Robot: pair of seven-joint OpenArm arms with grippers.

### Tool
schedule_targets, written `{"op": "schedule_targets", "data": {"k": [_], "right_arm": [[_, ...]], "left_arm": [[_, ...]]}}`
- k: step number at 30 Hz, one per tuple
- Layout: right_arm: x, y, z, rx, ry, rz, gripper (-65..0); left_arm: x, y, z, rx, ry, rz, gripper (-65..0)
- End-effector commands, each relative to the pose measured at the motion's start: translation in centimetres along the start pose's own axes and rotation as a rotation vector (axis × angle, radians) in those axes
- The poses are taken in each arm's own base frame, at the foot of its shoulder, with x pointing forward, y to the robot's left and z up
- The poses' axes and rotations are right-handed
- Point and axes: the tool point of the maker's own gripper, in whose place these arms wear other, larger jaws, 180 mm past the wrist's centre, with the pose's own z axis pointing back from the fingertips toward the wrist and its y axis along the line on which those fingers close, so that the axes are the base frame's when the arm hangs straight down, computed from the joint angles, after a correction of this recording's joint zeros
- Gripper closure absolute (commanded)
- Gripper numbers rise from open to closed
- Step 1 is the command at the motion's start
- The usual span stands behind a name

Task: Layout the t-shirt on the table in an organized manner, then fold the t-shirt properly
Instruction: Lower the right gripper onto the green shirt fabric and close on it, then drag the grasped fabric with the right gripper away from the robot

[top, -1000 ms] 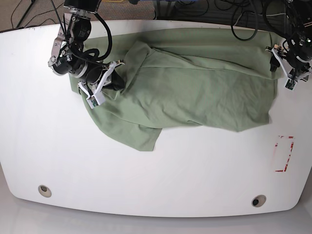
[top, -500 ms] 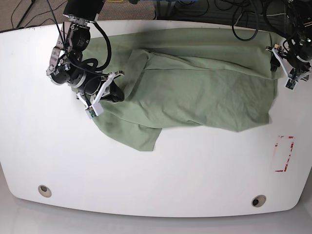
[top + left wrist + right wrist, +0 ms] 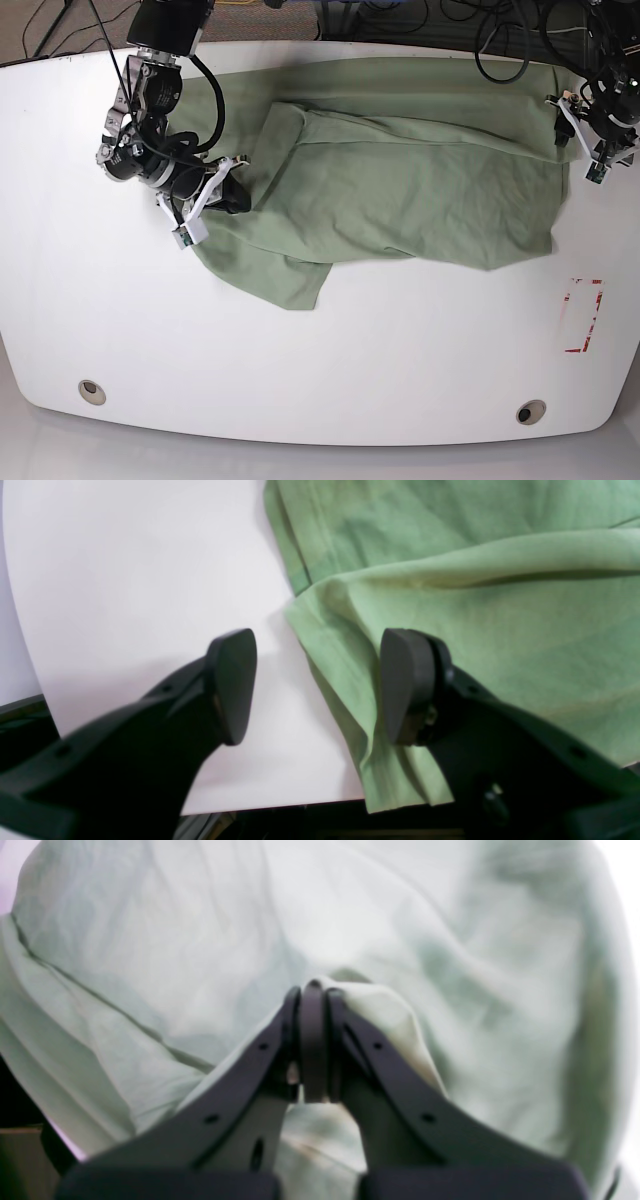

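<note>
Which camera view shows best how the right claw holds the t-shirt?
The right wrist view: the right claw is shut on a pinched fold of the t-shirt, seen close. The base view shows the claw small at the shirt's edge, with the grip hidden. The left wrist view shows only the open left claw.
</note>
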Motion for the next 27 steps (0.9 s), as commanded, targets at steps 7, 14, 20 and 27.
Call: {"op": "schedule_targets", "data": {"k": [7, 14, 20, 27], "right_arm": [[4.2, -0.2, 0.5, 0.001, -0.104, 0.048, 0.0], [4.5, -0.5, 0.7, -0.007, -0.106, 0.057, -4.8], [5.2, -1.1, 1.2, -0.024, -0.117, 0.070, -34.1], [5.4, -2.2, 2.5, -0.064, -0.110, 0.110, -55.0]], "left_arm": [[0.6, 0.8, 0.5, 0.019, -0.019, -0.013, -36.7], [0.6, 0.8, 0.5, 0.019, -0.019, -0.013, -36.7], [0.8, 0.9, 0.5, 0.022, -0.024, -0.013, -36.7], [1.8, 1.3, 0.5, 0.032, -0.049, -0.012, -36.7]]}}
